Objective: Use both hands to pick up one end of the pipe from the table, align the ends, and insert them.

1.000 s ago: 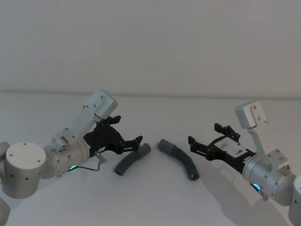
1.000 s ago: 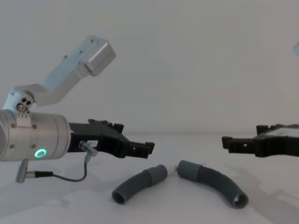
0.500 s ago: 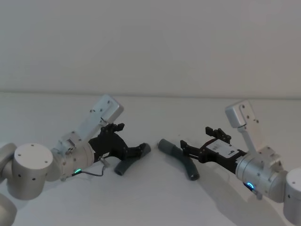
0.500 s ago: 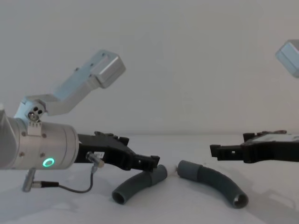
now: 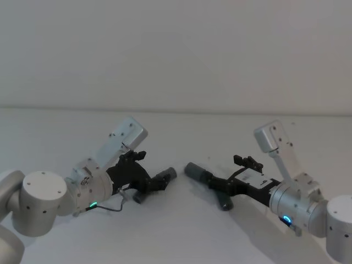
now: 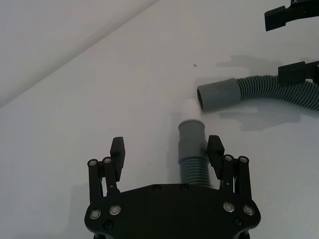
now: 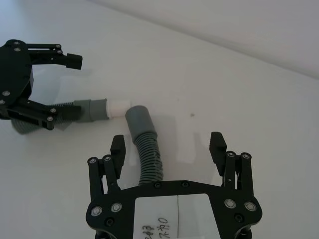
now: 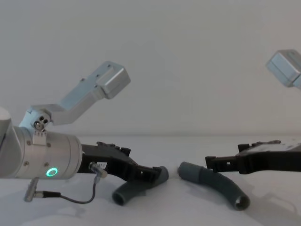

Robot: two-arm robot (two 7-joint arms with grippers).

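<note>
Pipe pieces [image 8: 218,181] are lying unjoined on the table [image 5: 176,231] (nothing lifted yet), the spread left gripper [image 6: 166,149] and right gripper [image 7: 168,144] straddling them.

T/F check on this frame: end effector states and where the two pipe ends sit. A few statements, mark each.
1. The slim ribbed dark-grey hose piece and the thicker ribbed dark-grey hose piece both lie on the white table. True.
2. The left end effector is shut on the slim piece. False: its fingers are open, one on each side of it.
3. The right end effector is open, straddling the thicker piece. True.
4. The slim piece's whitish tip is inside the thicker piece's wide cuff. False: the tip lies beside the cuff, not inserted.
</note>
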